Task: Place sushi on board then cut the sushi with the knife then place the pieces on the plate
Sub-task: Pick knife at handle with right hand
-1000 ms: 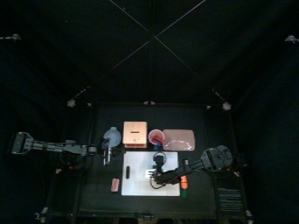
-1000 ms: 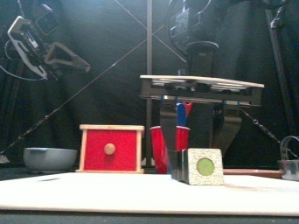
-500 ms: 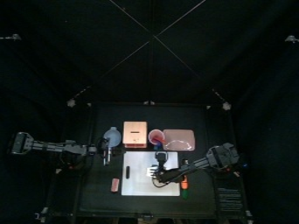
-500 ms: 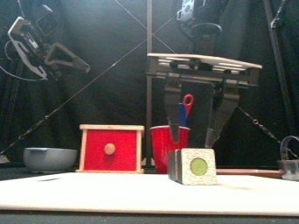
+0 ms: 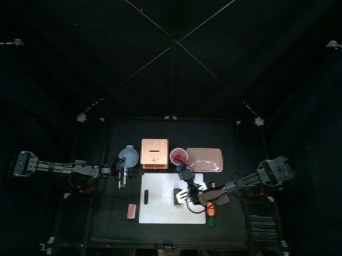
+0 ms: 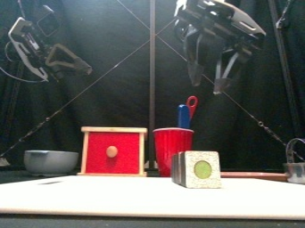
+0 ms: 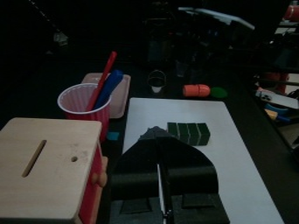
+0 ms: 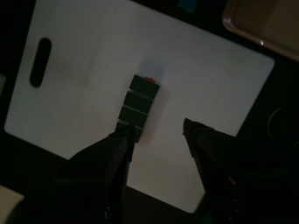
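Sushi roll (image 8: pixel 138 105): lies flat on the white cutting board (image 8: pixel 82 114), near its middle, touched by neither gripper. Seen from the right wrist, sits beyond the tips of the right gripper (image 8: pixel 158 131), closer to one jaw than the other. Jaws spread wide, holding nothing, high above the board in the front view.

Appearance: short row of dark green blocks, joined in one line. End face pale and speckled with a green round centre.

Left gripper (image 7: pixel 160 144): off the board's left side, pressed closed on nothing, pointed toward the roll.

Surroundings: pale wooden box (image 6: pixel 113 151) with red drawer front, red cup (image 6: pixel 173 150) with blue knife (image 6: pixel 185 114) and red knife (image 6: pixel 192 105), all behind the board. Blue-grey bowl (image 6: pixel 52 160) at far left, pink tray (image 5: pixel 206 158) right of the cup. Small orange toy (image 5: pixel 131 210) on the table right of the board.
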### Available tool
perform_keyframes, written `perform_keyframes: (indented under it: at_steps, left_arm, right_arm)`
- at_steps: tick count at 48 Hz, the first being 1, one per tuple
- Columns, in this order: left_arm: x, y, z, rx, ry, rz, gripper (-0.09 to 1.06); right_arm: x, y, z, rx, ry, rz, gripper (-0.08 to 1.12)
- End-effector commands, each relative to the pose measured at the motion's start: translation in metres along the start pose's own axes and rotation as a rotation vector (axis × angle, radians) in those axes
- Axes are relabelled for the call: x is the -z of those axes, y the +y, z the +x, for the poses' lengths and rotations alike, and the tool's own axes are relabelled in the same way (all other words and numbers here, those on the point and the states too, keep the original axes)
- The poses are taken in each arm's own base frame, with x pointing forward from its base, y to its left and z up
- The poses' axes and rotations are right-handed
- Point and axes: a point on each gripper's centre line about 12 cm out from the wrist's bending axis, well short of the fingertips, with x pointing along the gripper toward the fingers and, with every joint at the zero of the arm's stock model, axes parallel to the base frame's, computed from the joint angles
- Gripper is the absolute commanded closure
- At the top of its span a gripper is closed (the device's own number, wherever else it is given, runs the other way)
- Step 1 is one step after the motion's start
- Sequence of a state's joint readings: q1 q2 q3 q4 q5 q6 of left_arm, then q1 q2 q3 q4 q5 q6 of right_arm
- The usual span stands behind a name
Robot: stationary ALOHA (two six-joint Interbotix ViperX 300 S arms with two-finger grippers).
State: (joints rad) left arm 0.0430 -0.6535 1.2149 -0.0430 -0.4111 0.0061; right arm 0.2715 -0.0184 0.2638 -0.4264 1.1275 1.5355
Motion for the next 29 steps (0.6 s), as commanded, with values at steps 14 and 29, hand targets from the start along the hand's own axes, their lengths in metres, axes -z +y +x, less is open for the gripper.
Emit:
perform_keyframes:
  at_steps: [14, 29]
  left_arm:
    - [-0.006, 0.003, 0.002, -0.017, -0.019, -0.027, 0.99]
    - [-0.005, 0.004, 0.001, -0.025, -0.017, -0.034, 0.99]
  right_arm:
    - [-0.082, -0.047, -0.05, 0.041, -0.054, -0.281, 0.26]
    - [-0.131, -0.06, -0.061, 0.005, -0.004, -0.496, 0.27]
